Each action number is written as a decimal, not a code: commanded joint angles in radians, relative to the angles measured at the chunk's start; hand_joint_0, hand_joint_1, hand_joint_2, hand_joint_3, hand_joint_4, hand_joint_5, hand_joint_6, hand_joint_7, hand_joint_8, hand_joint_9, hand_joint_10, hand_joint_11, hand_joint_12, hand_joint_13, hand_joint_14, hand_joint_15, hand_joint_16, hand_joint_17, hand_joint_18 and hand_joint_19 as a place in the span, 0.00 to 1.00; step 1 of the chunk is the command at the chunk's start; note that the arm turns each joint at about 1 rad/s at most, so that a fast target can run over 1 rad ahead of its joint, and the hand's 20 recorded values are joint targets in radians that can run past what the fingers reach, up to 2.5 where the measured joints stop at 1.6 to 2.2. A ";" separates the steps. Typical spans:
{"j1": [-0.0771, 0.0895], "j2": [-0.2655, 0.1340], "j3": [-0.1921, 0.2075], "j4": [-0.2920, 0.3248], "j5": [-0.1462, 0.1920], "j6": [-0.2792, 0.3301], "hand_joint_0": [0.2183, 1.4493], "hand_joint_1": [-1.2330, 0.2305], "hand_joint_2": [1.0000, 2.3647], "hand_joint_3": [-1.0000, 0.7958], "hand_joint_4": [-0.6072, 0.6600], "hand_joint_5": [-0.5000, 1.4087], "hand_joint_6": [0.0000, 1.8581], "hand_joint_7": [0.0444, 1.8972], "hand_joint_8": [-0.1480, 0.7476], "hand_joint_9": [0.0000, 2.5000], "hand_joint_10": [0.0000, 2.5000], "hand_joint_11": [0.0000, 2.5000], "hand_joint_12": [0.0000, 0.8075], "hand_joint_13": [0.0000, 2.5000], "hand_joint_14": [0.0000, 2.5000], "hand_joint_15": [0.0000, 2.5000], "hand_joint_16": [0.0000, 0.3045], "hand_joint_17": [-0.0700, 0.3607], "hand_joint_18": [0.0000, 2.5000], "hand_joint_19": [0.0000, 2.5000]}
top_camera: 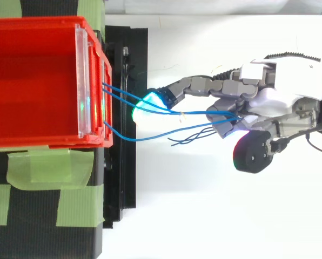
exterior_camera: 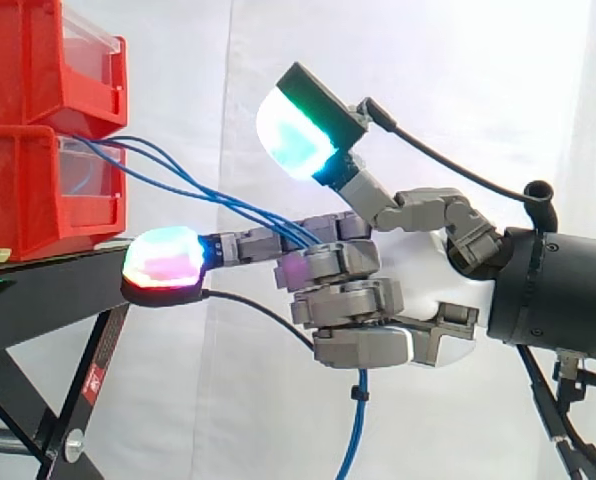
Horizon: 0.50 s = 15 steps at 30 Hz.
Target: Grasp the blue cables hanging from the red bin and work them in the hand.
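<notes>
white curtain (exterior_camera: pixel 428 80) right across the back. at left, two red bins stacked on the black stand (exterior_camera: pixel 48 275): upper bin (exterior_camera: pixel 38 60) over lower bin (exterior_camera: pixel 28 195), each with a clear front panel. the top view looks straight down into the upper bin, red floor and walls, and adds strips of green tape (top_camera: pixel 42 167) on the stand beside it. the side view gives the stack and the stand's legs. in comes the hand (exterior_camera: pixel 353 300) from the right, some fingers curled tight round the blue cables (exterior_camera: pixel 178 185). a finger lies straight out, its glowing pad (exterior_camera: pixel 163 258) just beside the stand's edge, and another is lifted high. the cables leave the lower bin's front, slope down into the curled fingers, and a length hangs below them. from above, loose ends fan out beside the fingers. small sticker (exterior_camera: pixel 93 378) on a stand leg, print too small to read.
</notes>
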 commanded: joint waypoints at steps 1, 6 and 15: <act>0.000 0.002 0.001 -0.002 0.000 0.001 0.42 0.44 0.00 0.00 0.77 0.29 0.01 0.50 0.64 0.38 1.00 1.00 0.69 0.54 1.00 0.70 0.25 0.55 0.72 0.45; 0.000 0.020 -0.001 -0.008 0.000 0.000 0.45 0.40 0.00 0.00 0.72 0.34 0.00 0.60 0.64 0.45 1.00 1.00 0.70 0.60 1.00 0.72 0.23 0.52 0.76 0.43; 0.000 0.054 0.001 -0.072 0.005 -0.014 0.51 0.37 0.00 0.05 0.64 0.31 0.17 0.65 0.62 0.55 1.00 1.00 0.71 0.68 1.00 0.70 0.59 0.47 0.84 0.35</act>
